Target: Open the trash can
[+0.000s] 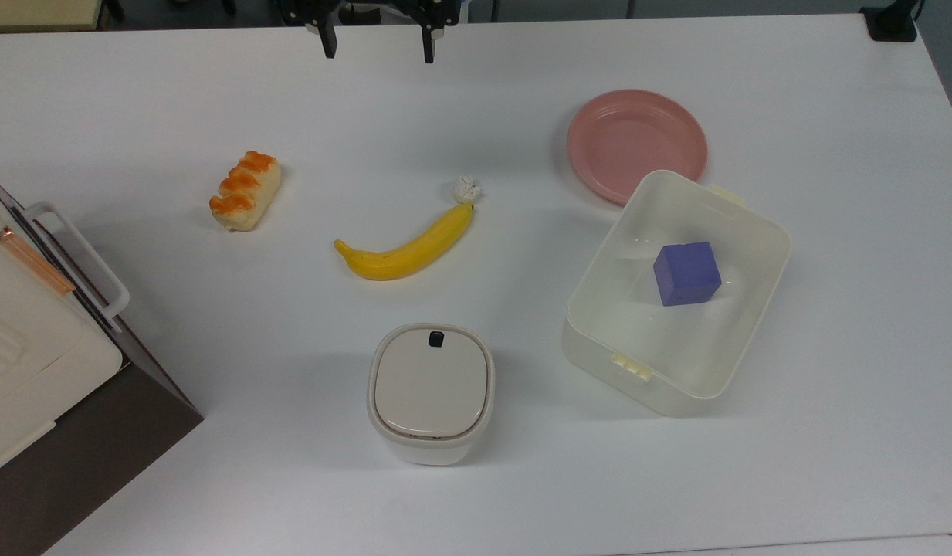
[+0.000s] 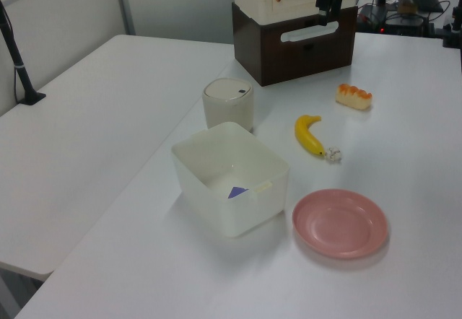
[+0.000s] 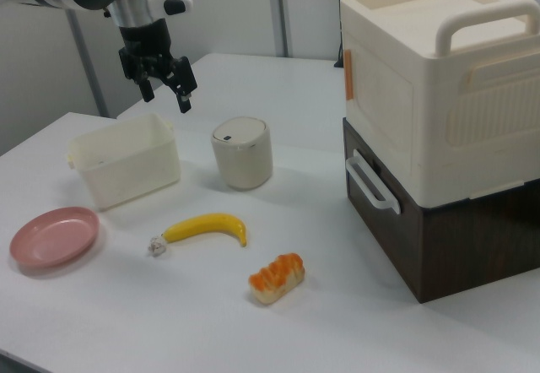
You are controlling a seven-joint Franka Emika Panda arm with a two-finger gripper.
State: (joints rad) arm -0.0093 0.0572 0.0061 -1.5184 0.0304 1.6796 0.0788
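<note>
A: Top view. The gripper (image 1: 375,45) sits at the far edge of the table (image 1: 136,100), fingers spread wide, nothing between them. The trash can (image 1: 431,392) stands near the front edge, lid (image 1: 431,384) flat and closed, black button (image 1: 436,338) on the lid's far side. The banana (image 1: 404,247) lies between gripper and can.

B: Neighbours?

A: The white tub (image 1: 676,293) with the purple cube (image 1: 686,272) is to the top view's right of the can, apart from it. The pink plate (image 1: 636,144) lies beyond the tub, the bread roll (image 1: 245,191) off to the top view's left.

B: Left view?

A: The trash can (image 2: 228,104) stands just behind the tub (image 2: 231,178), and the brown-and-cream cabinet (image 2: 292,41) is further back. The gripper (image 2: 328,1) is high, in front of the cabinet.

B: Right view?

A: The gripper (image 3: 164,86) hangs well above the table, fingers parted, clearly higher than the trash can (image 3: 242,153) and towards the right view's left of it.

B: Step in hand?

A: Judged as the approach, barely begun; the lid is untouched.

B: Next move?

A: Probably carry the gripper over the banana, descend above the button, and press it with a fingertip. The button is small, so alignment matters; a miss would only push on the lid.
</note>
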